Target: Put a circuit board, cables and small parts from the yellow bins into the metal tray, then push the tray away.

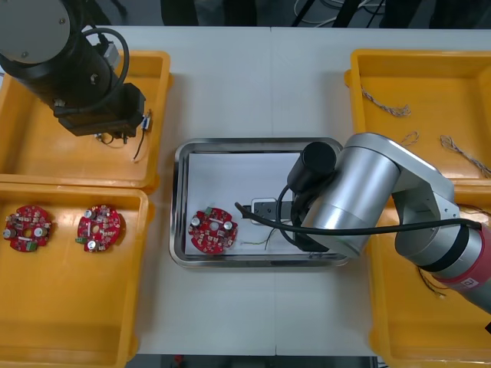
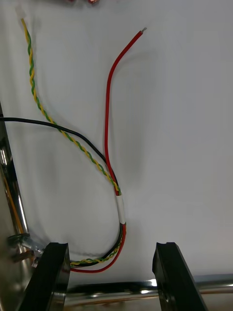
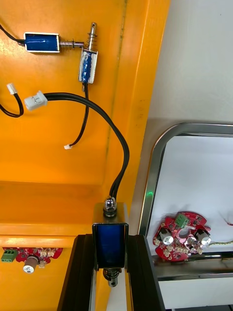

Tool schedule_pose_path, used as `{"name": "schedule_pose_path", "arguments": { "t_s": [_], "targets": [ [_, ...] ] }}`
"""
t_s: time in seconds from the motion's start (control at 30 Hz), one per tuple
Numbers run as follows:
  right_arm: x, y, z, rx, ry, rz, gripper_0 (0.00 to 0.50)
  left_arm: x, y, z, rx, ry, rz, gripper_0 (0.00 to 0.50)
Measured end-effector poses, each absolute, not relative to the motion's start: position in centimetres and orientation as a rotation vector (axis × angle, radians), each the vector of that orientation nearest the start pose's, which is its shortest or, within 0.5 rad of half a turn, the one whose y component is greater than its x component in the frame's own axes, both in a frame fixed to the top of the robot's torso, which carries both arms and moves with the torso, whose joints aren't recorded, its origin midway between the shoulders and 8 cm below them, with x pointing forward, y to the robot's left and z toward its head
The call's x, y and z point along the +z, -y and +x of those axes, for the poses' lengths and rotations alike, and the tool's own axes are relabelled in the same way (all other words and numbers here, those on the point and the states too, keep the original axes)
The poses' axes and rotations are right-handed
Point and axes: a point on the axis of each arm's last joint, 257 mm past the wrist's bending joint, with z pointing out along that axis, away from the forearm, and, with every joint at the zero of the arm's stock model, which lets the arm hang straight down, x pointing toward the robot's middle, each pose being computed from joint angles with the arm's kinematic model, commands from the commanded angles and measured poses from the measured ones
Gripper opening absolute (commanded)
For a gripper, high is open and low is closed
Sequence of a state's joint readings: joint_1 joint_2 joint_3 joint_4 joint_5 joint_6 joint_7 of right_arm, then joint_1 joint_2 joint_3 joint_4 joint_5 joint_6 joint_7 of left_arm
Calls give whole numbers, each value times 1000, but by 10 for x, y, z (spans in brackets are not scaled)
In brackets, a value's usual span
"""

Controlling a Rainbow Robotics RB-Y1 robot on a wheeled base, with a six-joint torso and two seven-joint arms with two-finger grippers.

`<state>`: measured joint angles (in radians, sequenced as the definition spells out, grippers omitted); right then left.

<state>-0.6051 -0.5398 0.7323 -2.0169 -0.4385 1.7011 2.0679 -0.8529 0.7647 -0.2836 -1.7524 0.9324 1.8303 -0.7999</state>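
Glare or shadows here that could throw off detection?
Front view: highlights along the metal tray rim. Right wrist view: bright spot on the rim between the fingers of the right gripper; red cable casts a faint shadow inside the tray. Left wrist view: green glint on the rim, past the left gripper shut on a small metal part.
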Motion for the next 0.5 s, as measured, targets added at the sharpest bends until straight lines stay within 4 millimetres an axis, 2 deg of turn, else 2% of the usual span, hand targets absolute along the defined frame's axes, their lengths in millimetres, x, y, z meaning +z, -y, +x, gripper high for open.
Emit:
{"name": "schedule_pose_path", "arguments": {
  "t_s": [0.17, 0.33, 0.5],
  "targets": [
    [-236, 104, 414, -458, -1980, -1869, 500, -115, -216, 489, -157, -2727, -136, 0],
    [-209, 122, 411, -491, -2025, -1816, 500, -115, -215, 489, -157, -2725, -134, 0],
    [-169, 126, 423, -486, -1994, -1691, 500, -115, -214, 489, -160, -2725, -132, 0]
  ]
}}
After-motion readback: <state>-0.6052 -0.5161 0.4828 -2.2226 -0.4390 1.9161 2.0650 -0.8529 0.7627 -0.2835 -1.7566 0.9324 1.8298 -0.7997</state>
